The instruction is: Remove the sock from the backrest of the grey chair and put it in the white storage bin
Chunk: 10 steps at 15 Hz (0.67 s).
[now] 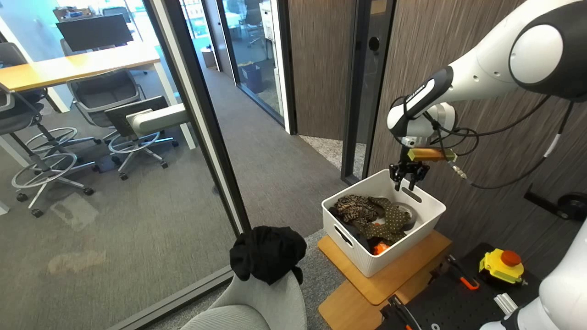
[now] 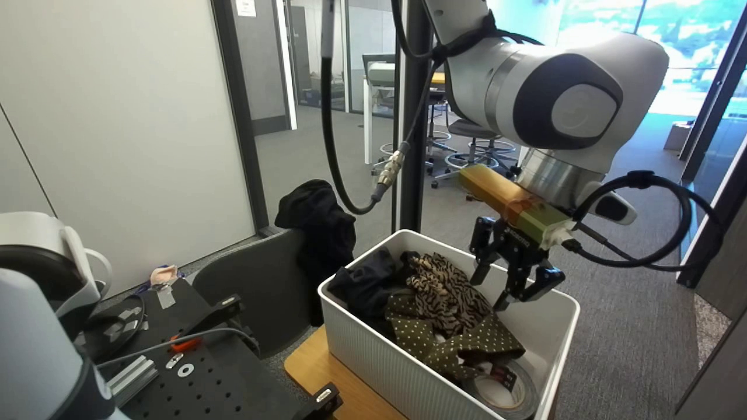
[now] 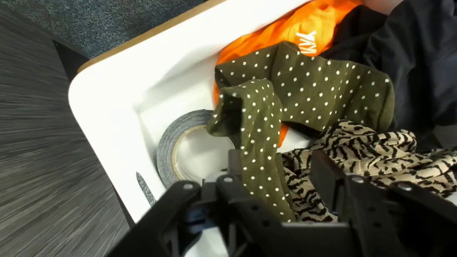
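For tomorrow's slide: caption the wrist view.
Open gripper over the bin: dotted cloth, striped cloth, orange cloth, dark cloth and tape roll inside.

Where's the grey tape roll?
In the wrist view, the grey tape roll sits left of centre inside the white plastic bin, partly hidden by the olive white-dotted cloth.

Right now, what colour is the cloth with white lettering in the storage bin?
Bright orange. The lettered cloth shows best in the wrist view.

Ribbed plast. bin [image 2: 379, 361], matt fab. chair [image 1: 278, 298]
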### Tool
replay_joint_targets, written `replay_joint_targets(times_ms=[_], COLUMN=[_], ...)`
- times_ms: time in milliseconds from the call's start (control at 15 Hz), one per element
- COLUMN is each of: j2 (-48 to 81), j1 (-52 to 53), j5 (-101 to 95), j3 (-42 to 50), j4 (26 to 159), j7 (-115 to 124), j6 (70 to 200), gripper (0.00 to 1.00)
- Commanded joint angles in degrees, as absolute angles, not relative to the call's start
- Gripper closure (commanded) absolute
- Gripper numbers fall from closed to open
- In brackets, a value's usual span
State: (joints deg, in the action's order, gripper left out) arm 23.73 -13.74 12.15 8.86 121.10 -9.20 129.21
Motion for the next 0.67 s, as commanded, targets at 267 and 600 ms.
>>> replay_joint_targets(times_ms=[267,600], j2=[7.74,-6.92], j1=[-11.14,-7.28], j5=[9.11,3.79], j3=[8.13,6.07], j4=[126.43,131.7], j7=[-6.22,-5.4], j6=[116.9,110.93], gripper=[0.0,0.0])
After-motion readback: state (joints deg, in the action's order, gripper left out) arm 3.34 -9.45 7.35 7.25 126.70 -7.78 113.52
